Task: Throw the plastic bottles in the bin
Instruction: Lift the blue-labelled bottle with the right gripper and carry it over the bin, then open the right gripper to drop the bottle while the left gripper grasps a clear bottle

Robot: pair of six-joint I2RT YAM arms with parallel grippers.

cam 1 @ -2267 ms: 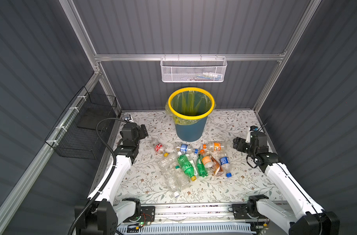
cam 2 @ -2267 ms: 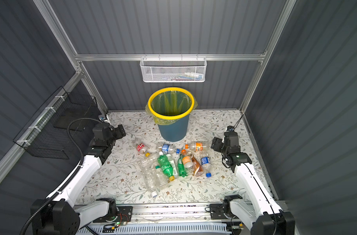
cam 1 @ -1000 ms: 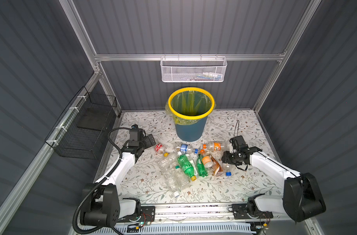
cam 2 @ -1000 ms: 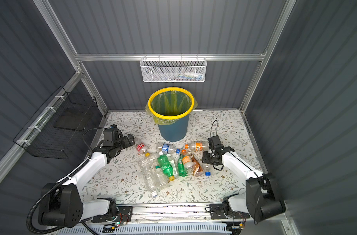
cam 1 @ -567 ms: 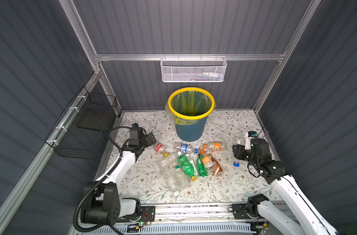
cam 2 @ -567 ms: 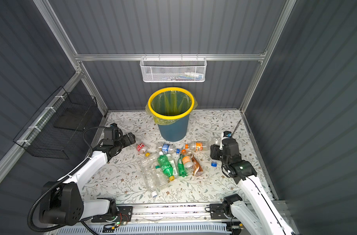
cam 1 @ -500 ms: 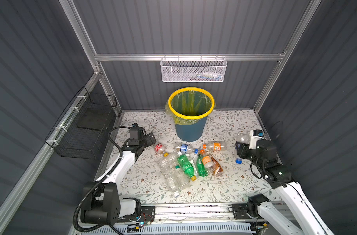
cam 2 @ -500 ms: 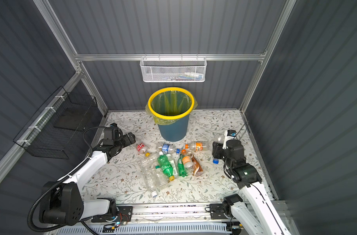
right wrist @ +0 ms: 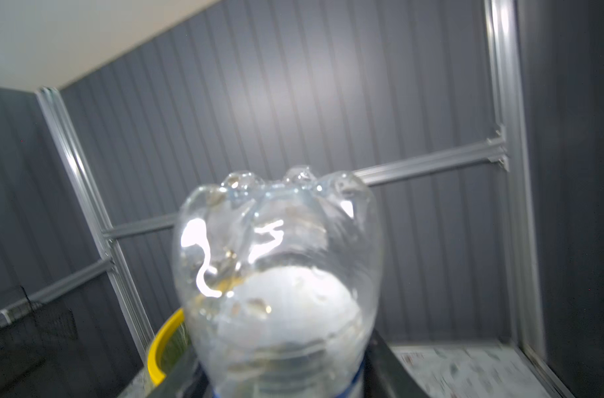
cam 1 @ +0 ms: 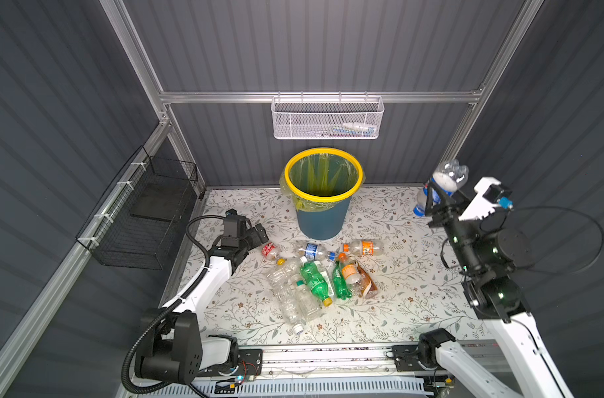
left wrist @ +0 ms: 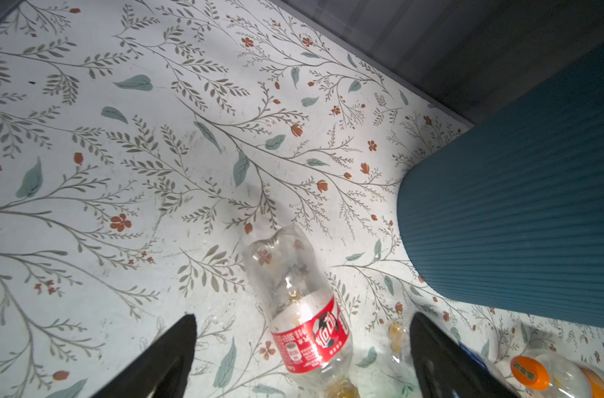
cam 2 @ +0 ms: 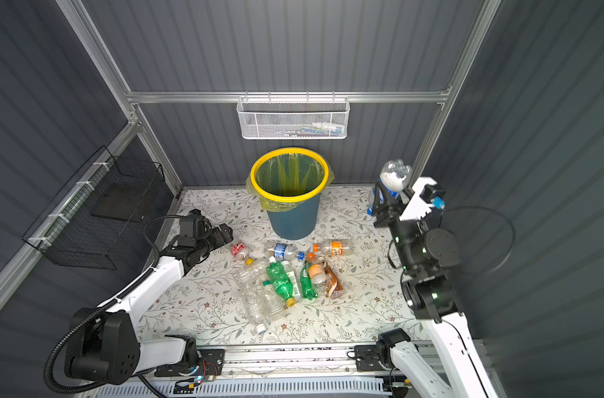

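lifted a clear bottle (cam 1: 448, 175) high since a moment earlier, base up, clamped in the right gripper (cam 1: 436, 201), well right of the bin (cam 1: 319, 220). held the left gripper (cam 1: 256, 233) spread, low beside a red-label bottle (cam 1: 269, 248).

This is a robotics lab test cell: grey ribbed wall panels (cam 1: 328, 44) on a bare aluminium frame (cam 1: 224, 97) close in the space, and two white robot arms (cam 1: 207, 281) stand on a metal rail (cam 1: 328, 355) with exposed wiring at the front. The desk (cam 1: 397, 303) wears a printed floral sheet. A white mesh basket (cam 1: 328, 120) and a black wire basket (cam 1: 138, 220) hang on the walls, with plastic bottles (cam 1: 314, 279) and a lined bin (cam 1: 321, 220) set out like props.
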